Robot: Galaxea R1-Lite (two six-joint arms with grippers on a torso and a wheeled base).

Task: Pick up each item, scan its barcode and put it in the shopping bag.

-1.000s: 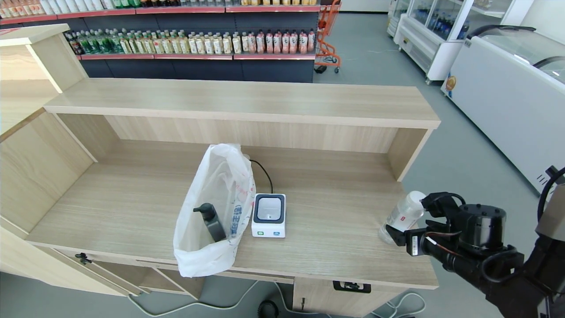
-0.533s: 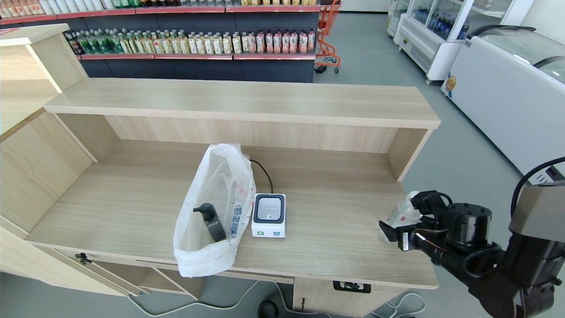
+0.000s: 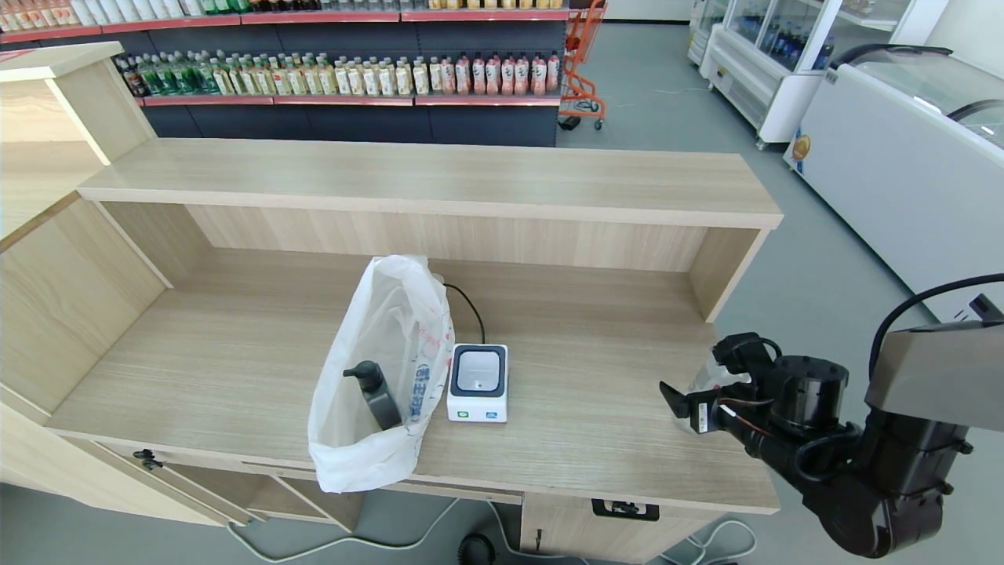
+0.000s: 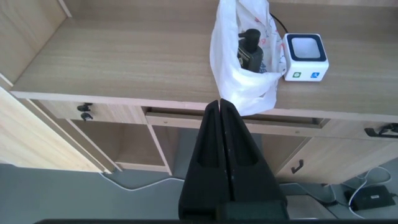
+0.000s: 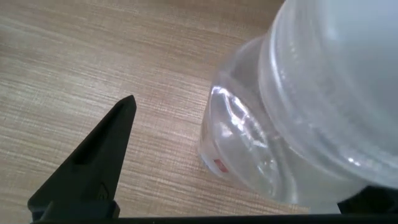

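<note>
Entry, pick-up step: bottle [image 3: 708, 379] on the counter [image 3: 588, 353], lower right of frame; my right pincer [image 3: 700, 370] released, fingers either side of it; next, I judge: clench, lift, present to scanner [image 3: 477, 382] at centre, then bag [image 3: 392, 353].

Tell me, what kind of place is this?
Probably a small shop's checkout. A white box-shaped barcode scanner and a white plastic shopping bag sit on a light wooden counter, with shelves of bottled drinks behind.
</note>
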